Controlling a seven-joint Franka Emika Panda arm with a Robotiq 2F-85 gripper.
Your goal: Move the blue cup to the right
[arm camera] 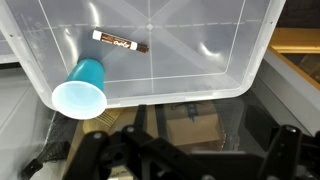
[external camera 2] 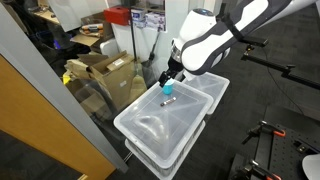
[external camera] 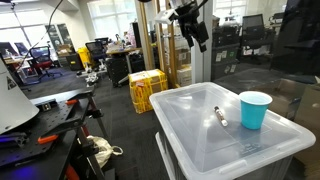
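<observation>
The blue cup (external camera: 255, 109) stands upright on the translucent white lid of a plastic bin (external camera: 200, 145) (external camera 2: 168, 101), near the lid's edge. It also shows in the other exterior view and in the wrist view (arm camera: 82, 88). A thin white-and-brown marker (external camera: 220, 117) lies on the lid beside it (arm camera: 120, 41). My gripper (external camera: 195, 28) hangs high above the bin, well apart from the cup. In the wrist view its dark fingers (arm camera: 190, 165) are spread wide with nothing between them.
The bin is stacked on another bin (external camera 2: 150, 150). A glass or plastic partition (external camera 2: 60, 110) stands beside it, with cardboard boxes (external camera 2: 105, 70) behind. A yellow crate (external camera: 147, 88) and office chairs (external camera: 45, 62) stand on the dark carpet farther off.
</observation>
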